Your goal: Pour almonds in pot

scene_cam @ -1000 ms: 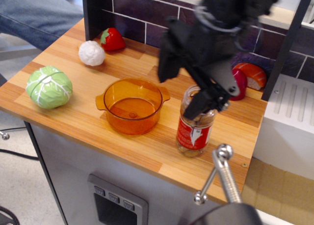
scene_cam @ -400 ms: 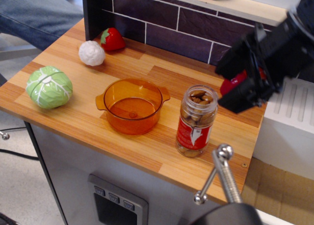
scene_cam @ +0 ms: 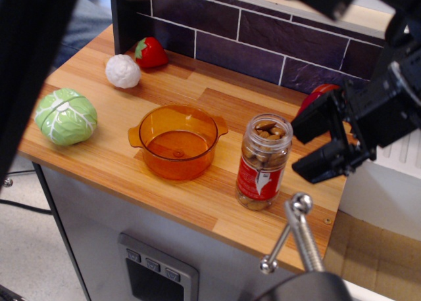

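- Blocking the left edge and top-left corner of the view, a dark blurred shape (scene_cam: pixel 29 58) hides part of the surface; what it is cannot be told.
- One black claw (scene_cam: pixel 314 143) reaches in from the right, its arm cut off by the frame edge. Its two fingers stand apart, one above the other, holding nothing, just to the right of the jar and not touching it.
- One clear plastic jar (scene_cam: pixel 264 162) stands upright on the wooden surface (scene_cam: pixel 197 202) near the front edge. It is cylindrical, with a red-and-white label around its lower half. No lid sits on it.
- The almonds (scene_cam: pixel 265 142), small brown ovals, show through the jar's upper wall; too many overlap to count.
- One translucent orange pot (scene_cam: pixel 177 140) sits left of the jar, apart from it: round, low, wider than the jar, with two small side handles, and nothing visible inside.
- One green toy cabbage (scene_cam: pixel 66 117), round and ribbed, lies toward the left end.
- One white bumpy cauliflower (scene_cam: pixel 123 71) and one red strawberry (scene_cam: pixel 150 52) sit at the back by the dark tiled wall (scene_cam: pixel 263 48).
- A red rounded object (scene_cam: pixel 317 96) is mostly hidden behind the claw.
- One shiny metal handle (scene_cam: pixel 296 232) with ball ends juts up at the bottom, blurred.
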Motion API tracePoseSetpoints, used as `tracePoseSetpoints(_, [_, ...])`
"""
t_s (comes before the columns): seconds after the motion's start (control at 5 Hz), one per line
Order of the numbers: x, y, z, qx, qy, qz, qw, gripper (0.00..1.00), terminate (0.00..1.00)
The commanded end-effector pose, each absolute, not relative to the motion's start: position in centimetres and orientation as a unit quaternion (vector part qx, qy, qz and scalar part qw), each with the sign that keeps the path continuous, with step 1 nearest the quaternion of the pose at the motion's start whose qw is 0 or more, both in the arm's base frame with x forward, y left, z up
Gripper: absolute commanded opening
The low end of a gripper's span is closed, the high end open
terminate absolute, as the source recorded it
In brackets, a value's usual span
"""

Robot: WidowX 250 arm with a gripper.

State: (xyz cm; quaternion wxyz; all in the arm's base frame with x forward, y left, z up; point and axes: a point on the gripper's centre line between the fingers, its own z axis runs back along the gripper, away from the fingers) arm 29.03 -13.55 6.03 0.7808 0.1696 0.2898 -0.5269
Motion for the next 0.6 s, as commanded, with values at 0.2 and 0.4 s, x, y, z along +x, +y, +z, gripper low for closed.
tracePoseSetpoints(0.2, [29.8,-12.1,4.8,0.223,0.313,-0.497,0.778,1.00,0.00])
tracePoseSetpoints(0.4, [28.9,-10.9,5.1,0.229,0.320,-0.493,0.776,1.00,0.00])
